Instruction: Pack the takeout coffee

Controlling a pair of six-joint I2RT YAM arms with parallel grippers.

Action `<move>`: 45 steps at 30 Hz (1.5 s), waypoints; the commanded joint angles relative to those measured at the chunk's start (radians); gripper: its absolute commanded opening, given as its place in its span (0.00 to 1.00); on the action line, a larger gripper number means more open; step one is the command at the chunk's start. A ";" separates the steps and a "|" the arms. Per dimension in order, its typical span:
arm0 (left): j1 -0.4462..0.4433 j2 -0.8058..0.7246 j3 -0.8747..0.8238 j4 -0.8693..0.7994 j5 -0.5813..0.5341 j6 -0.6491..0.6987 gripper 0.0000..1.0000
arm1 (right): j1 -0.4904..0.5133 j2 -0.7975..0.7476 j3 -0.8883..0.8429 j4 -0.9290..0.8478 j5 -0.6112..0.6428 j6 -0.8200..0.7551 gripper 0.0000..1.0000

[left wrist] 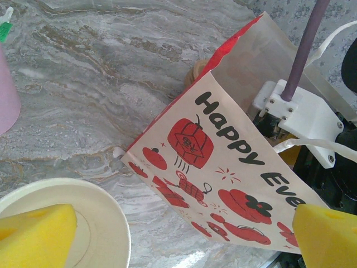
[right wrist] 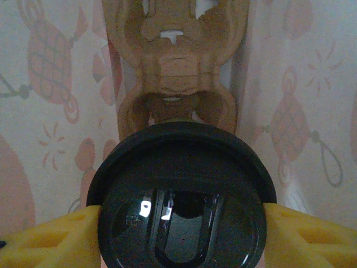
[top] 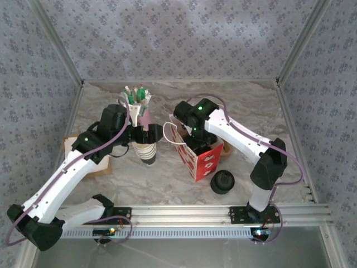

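The takeout coffee [right wrist: 181, 190] sits inside the open paper bag [top: 202, 161], near the middle of the table and a little to the right. The right gripper [right wrist: 181, 234] clasps it, one yellow foam finger [right wrist: 50, 237] pressed to each side just under the lid. This grip probably keeps the cup upright as it goes in from above. The lid is round, glossy black plastic with a raised rim and a sip slot. Below it, at the bottom of the bag, lies a moulded brown pulp cup carrier [right wrist: 175, 72], where the cup appears meant to seat.

The bag is thin cream paper printed with red lanterns and black lettering. To its left, the left gripper [left wrist: 181, 231] hangs spread wide and empty over a stack of white paper cups [top: 146, 153]. A squat pile of black lids [top: 222, 181] stands just near of the bag on the marble-patterned table [top: 245, 106].
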 commanded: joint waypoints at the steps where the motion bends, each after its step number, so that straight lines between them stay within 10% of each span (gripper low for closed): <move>1: -0.009 0.001 0.004 0.022 -0.002 -0.003 1.00 | 0.006 -0.027 -0.002 -0.005 -0.009 -0.017 0.67; 45: -0.019 0.029 0.021 0.026 -0.002 -0.004 1.00 | 0.013 -0.057 -0.060 0.048 -0.015 -0.033 0.67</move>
